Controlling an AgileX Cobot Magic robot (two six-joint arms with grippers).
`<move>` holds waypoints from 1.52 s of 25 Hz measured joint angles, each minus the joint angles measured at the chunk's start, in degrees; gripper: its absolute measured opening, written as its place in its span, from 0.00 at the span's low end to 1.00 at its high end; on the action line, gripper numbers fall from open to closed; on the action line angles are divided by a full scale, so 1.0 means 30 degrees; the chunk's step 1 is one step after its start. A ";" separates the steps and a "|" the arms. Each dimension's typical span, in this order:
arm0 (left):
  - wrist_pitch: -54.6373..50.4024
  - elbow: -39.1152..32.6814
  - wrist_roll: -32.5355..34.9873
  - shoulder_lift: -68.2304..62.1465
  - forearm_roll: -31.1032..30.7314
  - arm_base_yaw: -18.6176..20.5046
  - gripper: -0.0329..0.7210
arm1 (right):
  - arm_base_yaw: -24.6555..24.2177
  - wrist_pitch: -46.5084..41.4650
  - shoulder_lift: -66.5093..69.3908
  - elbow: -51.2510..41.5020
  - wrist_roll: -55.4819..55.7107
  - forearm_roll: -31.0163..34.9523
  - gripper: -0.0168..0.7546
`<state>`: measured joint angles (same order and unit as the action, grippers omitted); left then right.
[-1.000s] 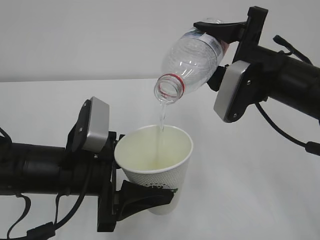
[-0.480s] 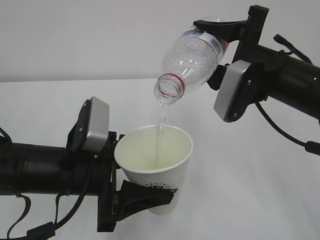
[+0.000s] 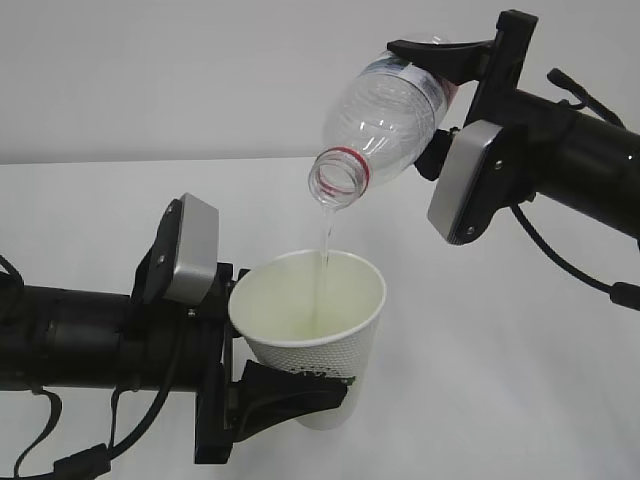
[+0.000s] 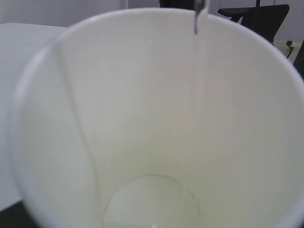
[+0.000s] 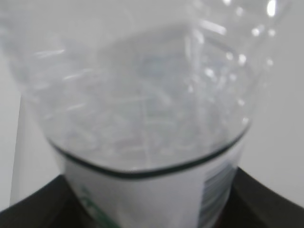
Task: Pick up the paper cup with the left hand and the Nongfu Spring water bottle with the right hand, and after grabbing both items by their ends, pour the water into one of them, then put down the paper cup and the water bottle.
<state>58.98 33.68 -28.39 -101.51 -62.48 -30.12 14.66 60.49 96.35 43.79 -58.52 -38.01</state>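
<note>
While the white worktop (image 3: 520, 400) spreads behind and beneath everything, the two black arms take up most of the exterior view, and the paper cup (image 3: 312, 335) serves as the landmark between them. To the left of the cup and level with it lies the left hand (image 3: 275, 385), a silver-grey block on its top side, its fingers (image 3: 295, 392) closed around the lower part of the cup so that the cup hangs upright above the worktop, mouth up. Above and to the right of the cup is the right hand (image 3: 440, 95), also with a silver-grey block, its fingers (image 3: 440, 55) clamped on the base end of the Nongfu Spring water bottle (image 3: 385, 120). That bottle sits directly above the cup, tilted steeply with its open, red-ringed mouth pointing down towards the cup's rim and not touching it. From the mouth a thin clear stream of the water (image 3: 323, 240) drops into the cup. The left wrist view looks down into the cup's cream interior (image 4: 152, 118), where the stream (image 4: 198, 57) runs down the far wall to a pale pool (image 4: 149, 202) on the bottom. The right wrist view shows the bottle's clear body (image 5: 142, 95) close up and blurred, with the label's edge (image 5: 147, 199) between the dark fingers (image 5: 42, 204).
</note>
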 joint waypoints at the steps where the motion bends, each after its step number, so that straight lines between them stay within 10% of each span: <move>1: 0.0000 0.0000 0.0000 0.0000 0.0000 0.0000 0.75 | 0.0000 0.0036 0.0000 0.0000 0.0000 0.0000 0.63; 38: 0.0237 0.0000 0.0000 0.0000 -0.0087 0.0000 0.74 | 0.0000 0.0158 0.0000 0.0000 0.0000 0.0000 0.63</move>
<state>59.69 33.68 -28.39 -101.51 -62.74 -30.12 14.66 60.96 96.35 43.79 -58.52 -38.01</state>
